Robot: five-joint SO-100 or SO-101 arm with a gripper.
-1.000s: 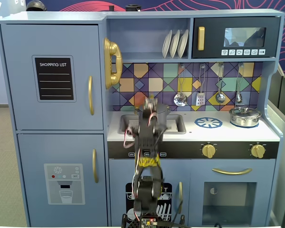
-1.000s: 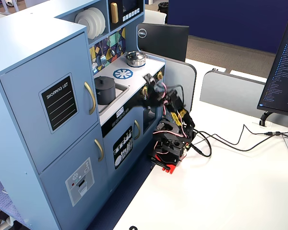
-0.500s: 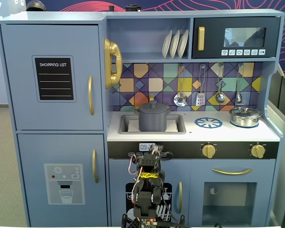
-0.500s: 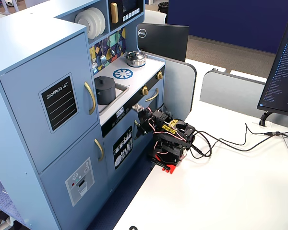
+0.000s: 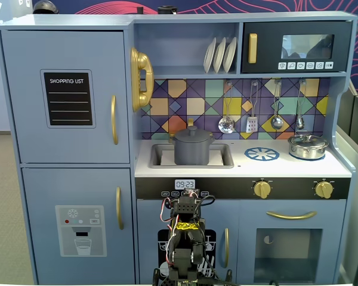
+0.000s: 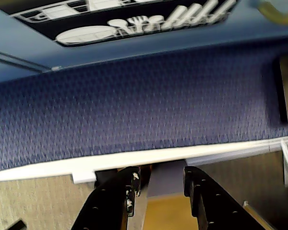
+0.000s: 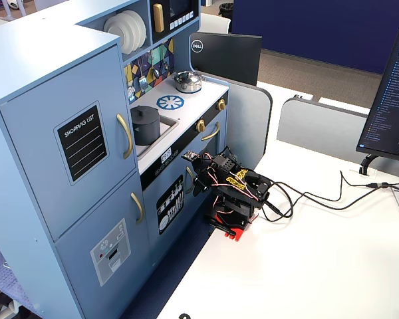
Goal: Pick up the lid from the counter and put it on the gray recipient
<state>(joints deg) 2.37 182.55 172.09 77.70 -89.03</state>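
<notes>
While the arm (image 7: 234, 188) sits folded low at the white table's (image 7: 306, 266) edge, the gripper (image 6: 159, 184) hangs w/ fingers a bit apart, holding nothing, aimed at blue carpet (image 6: 134, 115). Lid (image 5: 191, 132) sits on the gray recipient (image 5: 192, 149), which stands in the toy kitchen's sink (image 5: 224, 156). Silver pot (image 5: 307, 146) is far right on the counter, well apart.
</notes>
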